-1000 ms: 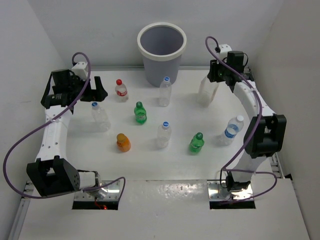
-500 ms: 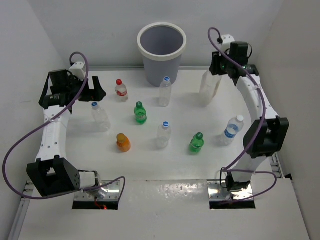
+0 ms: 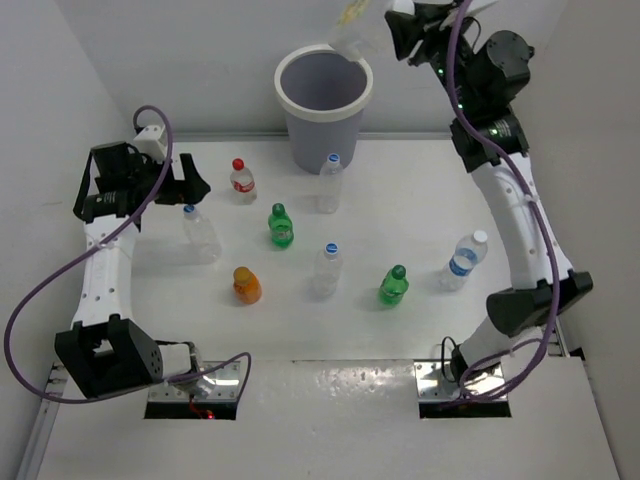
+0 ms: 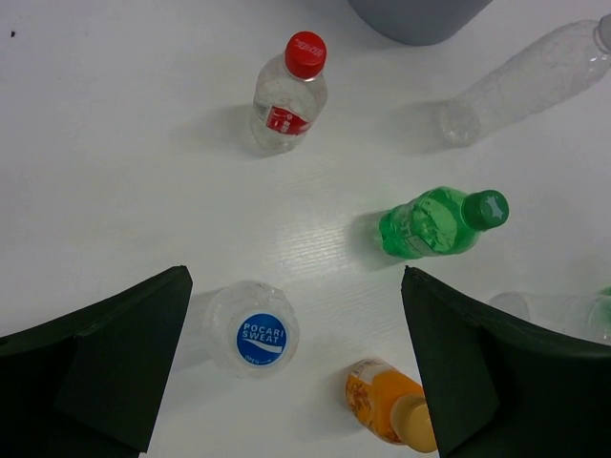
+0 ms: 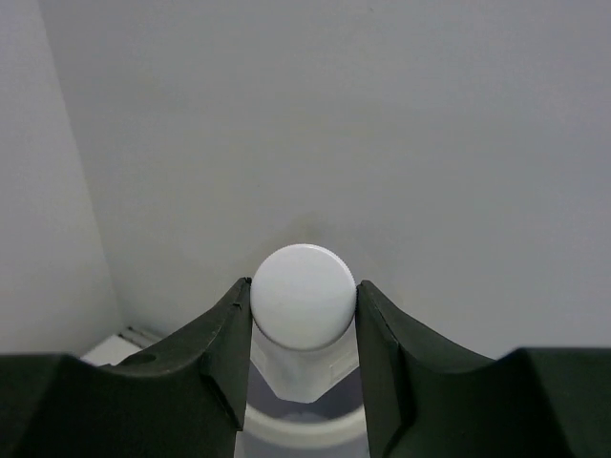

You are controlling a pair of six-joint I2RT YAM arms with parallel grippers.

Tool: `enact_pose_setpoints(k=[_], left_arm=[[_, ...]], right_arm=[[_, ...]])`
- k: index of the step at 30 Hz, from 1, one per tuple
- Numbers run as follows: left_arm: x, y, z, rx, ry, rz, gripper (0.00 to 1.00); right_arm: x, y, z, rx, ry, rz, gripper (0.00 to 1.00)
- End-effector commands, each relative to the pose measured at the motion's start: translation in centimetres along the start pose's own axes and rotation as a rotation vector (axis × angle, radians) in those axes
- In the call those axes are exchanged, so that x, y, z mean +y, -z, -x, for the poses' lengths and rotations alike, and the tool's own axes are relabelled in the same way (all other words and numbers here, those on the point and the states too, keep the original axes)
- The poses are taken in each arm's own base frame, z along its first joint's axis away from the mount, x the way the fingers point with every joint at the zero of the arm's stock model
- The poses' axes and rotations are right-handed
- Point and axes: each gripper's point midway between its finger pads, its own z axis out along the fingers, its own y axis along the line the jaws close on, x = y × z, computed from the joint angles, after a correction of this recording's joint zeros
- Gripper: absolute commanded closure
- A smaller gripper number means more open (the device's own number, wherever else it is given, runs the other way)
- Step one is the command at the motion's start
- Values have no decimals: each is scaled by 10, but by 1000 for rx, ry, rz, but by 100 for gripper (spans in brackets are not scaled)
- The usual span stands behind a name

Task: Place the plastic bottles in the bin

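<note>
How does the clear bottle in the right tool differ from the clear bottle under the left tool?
The white-capped clear plastic bottle is clamped in the right tool, tilted above the round grey bin. The blue-capped clear plastic bottle stands upright on the white table, ungripped under the open left tool. Both are clear plastic.

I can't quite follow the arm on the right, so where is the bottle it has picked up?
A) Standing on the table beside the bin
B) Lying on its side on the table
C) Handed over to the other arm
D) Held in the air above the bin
D: the right gripper is clamped on the white cap of the clear bottle, high off the table, with the rim of the bin showing right below it.
</note>
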Motion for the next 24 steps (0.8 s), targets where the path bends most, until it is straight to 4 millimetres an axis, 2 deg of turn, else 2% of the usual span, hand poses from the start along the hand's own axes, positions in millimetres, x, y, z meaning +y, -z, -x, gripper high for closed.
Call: enact_pose_setpoints(k=[1, 2, 3, 5, 6, 7, 8, 10, 13, 15, 16, 17, 18, 19, 20, 21, 22, 23, 24], left_arm=[[2, 11, 9, -56, -10, 1, 1], [3, 9, 5, -47, -14, 1, 1], [2, 12, 7, -55, -18, 2, 1], [6, 12, 3, -50, -8, 12, 1], [10, 13, 4, -52, -4, 21, 1], [9, 14, 2, -52, -3, 21, 1], [11, 16, 2, -54, -8, 22, 1], [14, 18, 0, -57, -3, 32, 1], [17, 29, 4, -82, -26, 54, 1], [17, 38, 11, -117, -44, 48, 1], [15, 46, 15, -139, -64, 45, 1], [7, 48, 18, -151, -73, 15, 1], [9, 53, 20, -162, -76, 25, 1], [4, 60, 24, -175, -113, 21, 1], [2, 63, 27, -176, -126, 22, 1], [2, 69, 25, -169, -131, 31, 1], [4, 72, 25, -164, -153, 41, 1], [2, 75, 23, -159, -162, 41, 1], [5, 77, 17, -141, -149, 42, 1]], right_arm=[[4, -42, -23, -77, -18, -9, 100], [13, -51, -26, -86, -8, 4, 100], [15, -59, -45, -58, -4, 8, 100], [26, -69, -58, -46, 24, 21, 100], [28, -77, -79, -22, 32, 26, 100], [30, -80, -86, -14, 50, 23, 100], [34, -85, -103, 5, 61, 29, 100], [33, -89, -121, 34, 66, 27, 100], [31, -95, -158, 97, 67, 16, 100], [31, -97, -171, 124, 74, 12, 87], [30, -98, -180, 145, 70, 14, 77], [30, -101, -171, 131, 80, 18, 54], [33, -99, -191, 194, 78, 29, 43], [32, -98, -193, 206, 73, 21, 33], [31, -95, -200, 228, 59, 11, 18], [31, -89, -191, 227, 45, 7, 15], [29, -86, -192, 234, 42, -4, 13], [32, -83, -185, 226, 42, 0, 12], [30, -75, -166, 208, 48, -2, 10]])
